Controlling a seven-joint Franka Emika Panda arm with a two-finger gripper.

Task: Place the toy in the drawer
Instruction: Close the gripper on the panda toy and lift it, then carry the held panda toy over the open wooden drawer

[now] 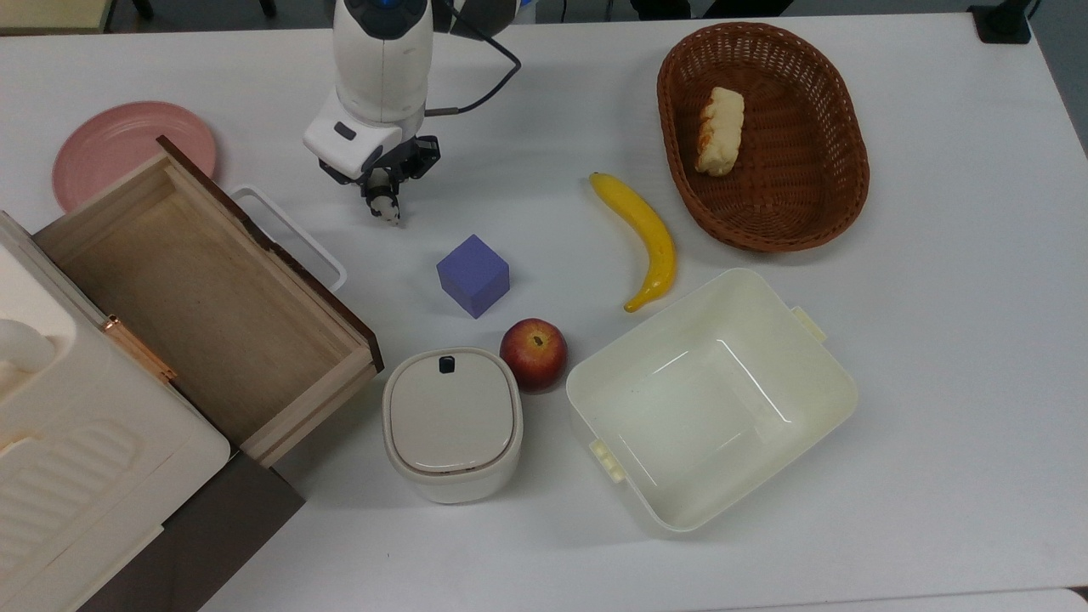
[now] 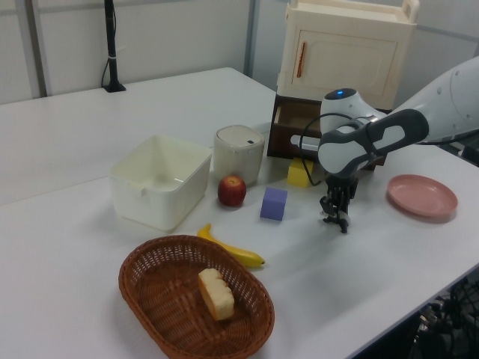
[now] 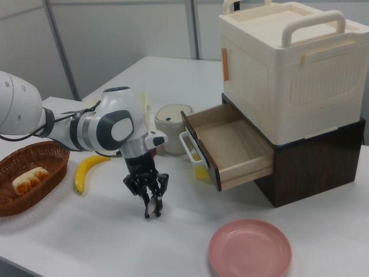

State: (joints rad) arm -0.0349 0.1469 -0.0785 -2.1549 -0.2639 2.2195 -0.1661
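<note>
The gripper [image 1: 384, 204] is down at the table [image 1: 935, 340] and its two fingers are pinched in on the toy [image 1: 388, 210], the tiny black-and-white panda, which sits right at the fingertips, at or just above the white surface; whether it has left the table I cannot tell. In the right view the gripper [image 3: 151, 209] points straight down, fingers drawn close together around the little figure, with the pink plate [image 3: 250, 249] near the right view's lower right. The drawer [image 1: 204, 297] stands pulled open, its light-wood floor bare, its dark front panel and white loop handle [image 1: 293, 234] facing the gripper and just to the top view's left of it. So the toy is outside the drawer, near the handle, between it and the purple cube [image 1: 473, 275]. From the left view the gripper [image 2: 334, 218] hangs under the white arm [image 2: 374, 138], to the left view's right of the cube [image 2: 274, 203], with a yellow block [image 2: 299, 173] beside the cabinet behind it. Elsewhere on the table: the apple [image 1: 533, 354] touching or just beside the lidded white container [image 1: 450, 421], the banana [image 1: 643, 238], the cream tub [image 1: 710, 399], and the wicker basket [image 1: 807, 204] holding a piece of bread [image 1: 721, 130].
</note>
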